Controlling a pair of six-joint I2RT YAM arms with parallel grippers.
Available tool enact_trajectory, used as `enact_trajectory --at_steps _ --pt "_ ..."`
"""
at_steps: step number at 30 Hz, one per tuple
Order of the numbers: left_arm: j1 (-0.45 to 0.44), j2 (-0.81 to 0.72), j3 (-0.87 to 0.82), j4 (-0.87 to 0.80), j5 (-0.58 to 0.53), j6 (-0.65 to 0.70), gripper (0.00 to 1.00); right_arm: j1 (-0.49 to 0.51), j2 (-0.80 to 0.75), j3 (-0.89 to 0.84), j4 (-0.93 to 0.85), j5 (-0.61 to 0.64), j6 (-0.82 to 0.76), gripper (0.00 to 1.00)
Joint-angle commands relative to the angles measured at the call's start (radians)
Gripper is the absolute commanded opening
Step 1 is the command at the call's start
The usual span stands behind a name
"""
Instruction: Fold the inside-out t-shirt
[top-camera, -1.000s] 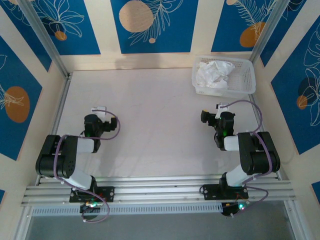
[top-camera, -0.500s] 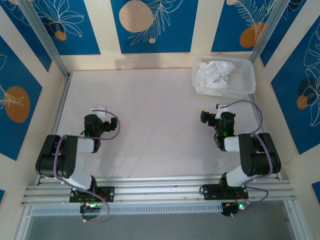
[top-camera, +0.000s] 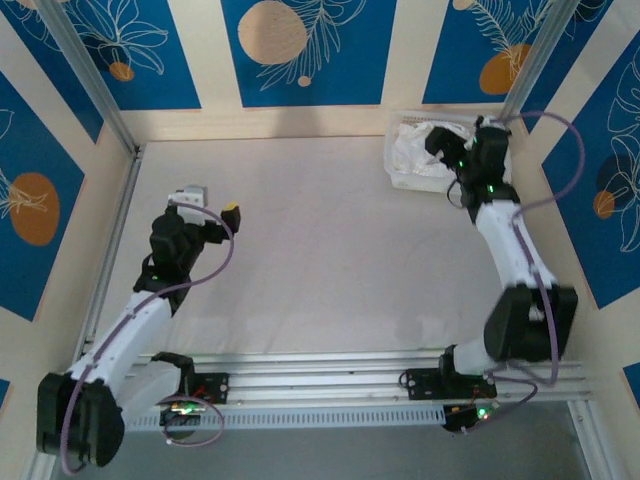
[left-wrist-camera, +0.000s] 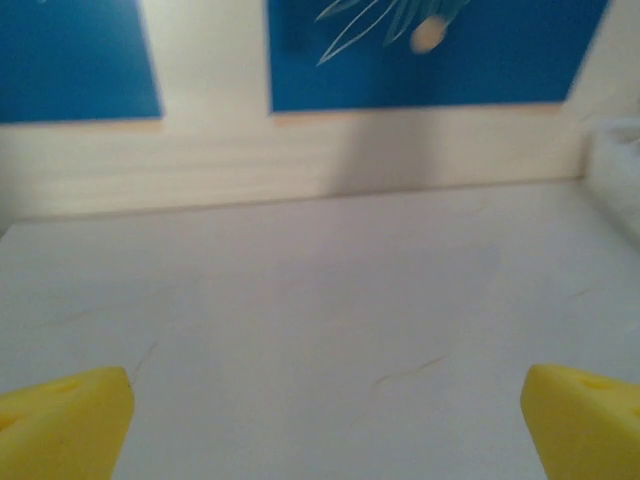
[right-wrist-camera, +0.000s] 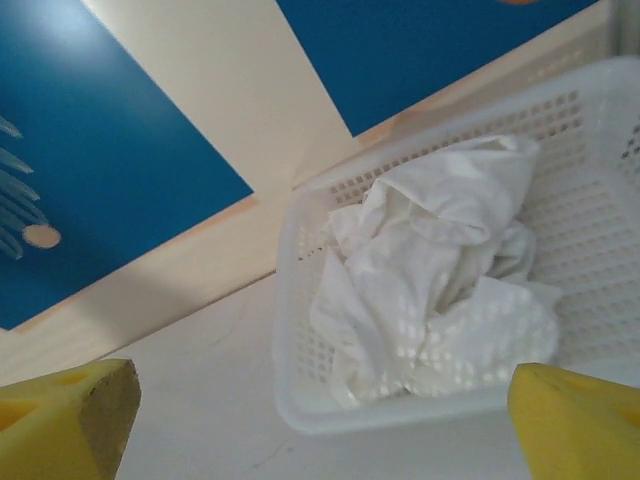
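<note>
The inside-out t-shirt (right-wrist-camera: 430, 290) is a crumpled white heap inside a white mesh basket (right-wrist-camera: 288, 300) at the table's far right corner; from above the t-shirt (top-camera: 415, 150) is partly covered by my right arm. My right gripper (right-wrist-camera: 320, 425) hovers open just in front of the basket, its yellow fingertips (right-wrist-camera: 65, 420) spread wide with nothing between them. From above, the right gripper (top-camera: 460, 138) sits over the basket's near side. My left gripper (left-wrist-camera: 325, 430) is open over bare table, far from the shirt, and seen from above the left gripper (top-camera: 210, 202) is at the left.
The basket (top-camera: 392, 168) stands against the back wall beside an aluminium post (top-camera: 530, 60). Walls with blue panels close in the back and both sides. White tabletop (top-camera: 320, 250) stretches between the two arms.
Both arms have unfolded from their tucked poses. The right arm reached far forward to the basket; the left arm stretched out and rose higher over the table. Both grippers stayed open.
</note>
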Motion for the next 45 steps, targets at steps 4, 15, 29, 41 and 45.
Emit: enact_trajectory --at_steps 4,15,29,41,45 --pt "-0.131 -0.051 0.085 -0.333 0.056 -0.131 0.99 -0.034 0.47 0.49 -0.421 0.042 0.0 0.96" --pt "-0.163 -0.076 0.073 -0.402 -0.052 -0.138 0.99 0.007 1.025 1.267 -0.839 -0.094 -0.241 0.0" --pt "-0.163 -0.012 0.172 -0.419 0.016 -0.137 0.99 0.108 0.683 1.716 -0.958 -0.249 -0.254 0.0" --pt "-0.164 0.03 0.177 -0.378 0.062 -0.158 0.99 0.187 0.355 1.598 -0.774 -0.637 -0.142 0.0" --pt "-0.164 0.037 0.177 -0.399 0.047 -0.167 0.99 0.249 0.418 1.544 -0.859 -0.586 -0.214 0.0"
